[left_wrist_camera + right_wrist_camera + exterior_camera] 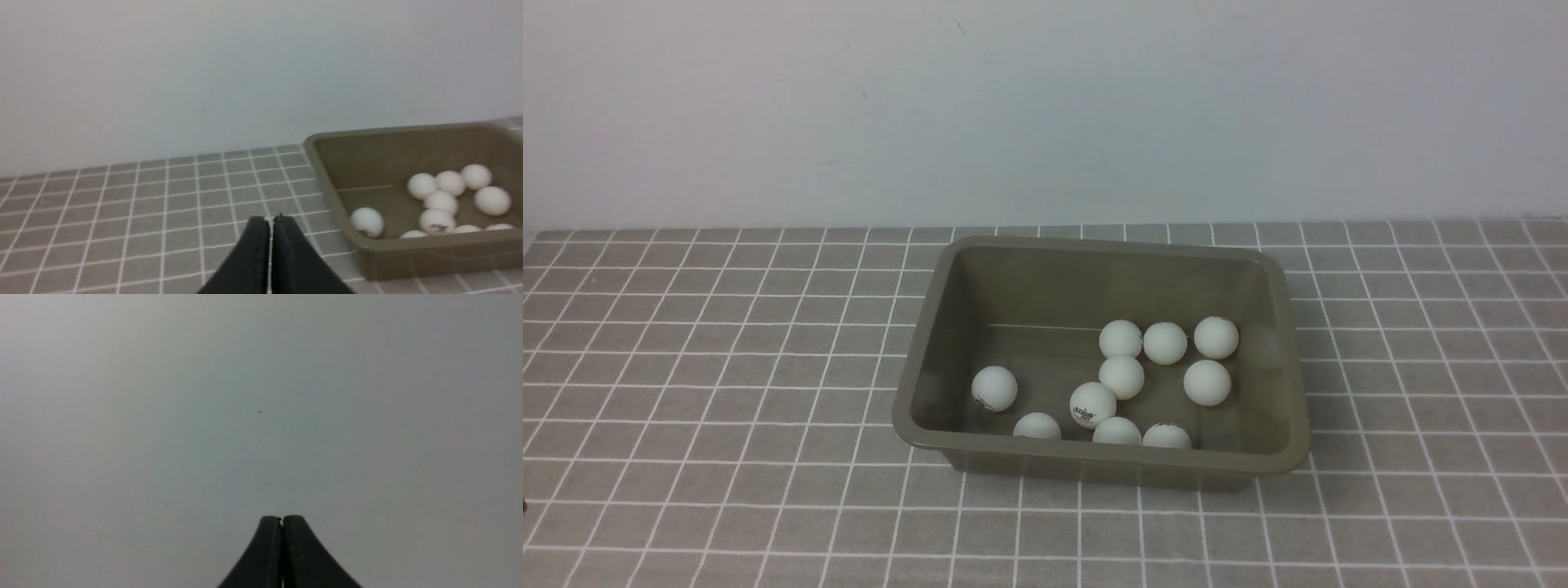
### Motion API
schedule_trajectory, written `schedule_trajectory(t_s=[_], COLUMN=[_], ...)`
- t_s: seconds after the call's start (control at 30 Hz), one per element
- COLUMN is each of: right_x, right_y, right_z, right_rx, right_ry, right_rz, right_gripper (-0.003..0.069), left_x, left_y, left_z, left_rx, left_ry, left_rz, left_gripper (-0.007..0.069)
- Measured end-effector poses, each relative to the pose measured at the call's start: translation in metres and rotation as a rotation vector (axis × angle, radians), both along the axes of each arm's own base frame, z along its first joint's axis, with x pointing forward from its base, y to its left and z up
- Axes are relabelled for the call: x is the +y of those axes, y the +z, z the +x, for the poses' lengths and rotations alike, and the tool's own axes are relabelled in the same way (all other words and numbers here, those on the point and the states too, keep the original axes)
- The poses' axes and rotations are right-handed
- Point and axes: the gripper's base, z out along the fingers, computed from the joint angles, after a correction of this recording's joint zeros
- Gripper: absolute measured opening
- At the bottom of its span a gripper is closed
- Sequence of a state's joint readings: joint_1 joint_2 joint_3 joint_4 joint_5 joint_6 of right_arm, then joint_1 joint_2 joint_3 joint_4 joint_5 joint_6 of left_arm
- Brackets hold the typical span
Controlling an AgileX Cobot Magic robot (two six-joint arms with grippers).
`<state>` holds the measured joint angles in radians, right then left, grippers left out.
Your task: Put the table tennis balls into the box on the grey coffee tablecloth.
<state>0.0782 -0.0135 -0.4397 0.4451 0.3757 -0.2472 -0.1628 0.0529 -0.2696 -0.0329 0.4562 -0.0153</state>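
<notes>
The box (1282, 392) stands on the cloth (727, 392), right of centre in the front view, lidless and upright. Ten balls (1121, 339) lie on its floor. Five cluster toward the far right part, one with a dark logo (1092, 404) sits near the middle, one rests alone by the left wall (994, 388), and three lie against the near wall, partly hidden by the rim.

No ball shows on the cloth in the front view or the left wrist view. The cloth around the box shows only its white grid.

The left gripper (271, 222) is pressed closed with nothing between its jaws. It hangs above the cloth, off the box's left side and apart from it. The right gripper (282, 520) is likewise clenched and empty. Its camera faces only the plain wall (261, 396), so its place over the table cannot be told. Neither arm appears in the front view.

Judgement: the loading appears complete. All balls that can be seen are inside the box, none is held, and both arms stand clear. Nothing evident is left to do, though cloth outside the views cannot be checked.
</notes>
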Motion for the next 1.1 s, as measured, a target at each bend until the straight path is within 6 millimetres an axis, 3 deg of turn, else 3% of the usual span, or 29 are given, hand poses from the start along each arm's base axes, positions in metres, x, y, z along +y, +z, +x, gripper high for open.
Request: schedule_trajectory(t_s=[0.17,0.23,1.1], right_x=[0.0,0.0,0.0], right_y=[0.0,0.0,-0.001], right_z=[0.0,0.0,0.0], right_rx=[0.0,0.003,0.01], right_ry=[0.0,0.001,0.004], right_rz=[0.0,-0.001,-0.003], right_gripper=[-0.001,-0.001,-0.001], left_x=[0.004,0.005,0.004], left_y=[-0.067,-0.082,-0.087], left_z=[0.01,0.012,0.011], left_rx=[0.059,0.103,0.148], left_ry=[0.109,0.119,0.118], left_rz=[0.004,0.008,0.007], left_gripper=[-0.0005,-0.0005,-0.0005])
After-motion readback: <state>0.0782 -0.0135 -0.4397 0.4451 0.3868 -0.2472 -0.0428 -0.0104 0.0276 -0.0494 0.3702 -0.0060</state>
